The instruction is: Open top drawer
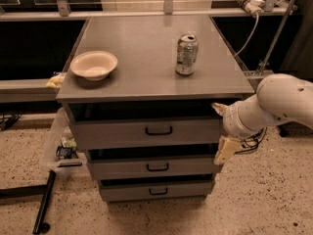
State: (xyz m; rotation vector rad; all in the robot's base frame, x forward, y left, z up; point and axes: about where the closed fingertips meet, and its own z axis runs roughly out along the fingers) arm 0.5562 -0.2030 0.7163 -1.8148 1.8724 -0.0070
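Observation:
The top drawer (112, 132) is the widest grey front, just under the cabinet top, with a small black pull handle (159, 130) at its centre. A dark gap shows above it. My gripper (221, 129) is at the right end of this drawer front, well to the right of the handle. It is open, with one fingertip (218, 107) near the drawer's upper right corner and the other (224, 151) lower down, beside the middle drawer (122, 168). It holds nothing.
A beige bowl (94, 64) and a drink can (187, 54) stand on the cabinet top (142, 43). The bottom drawer (127, 191) sits lowest. A clear bin with clutter (61, 143) is left of the cabinet, and a black bar (45, 204) lies on the floor.

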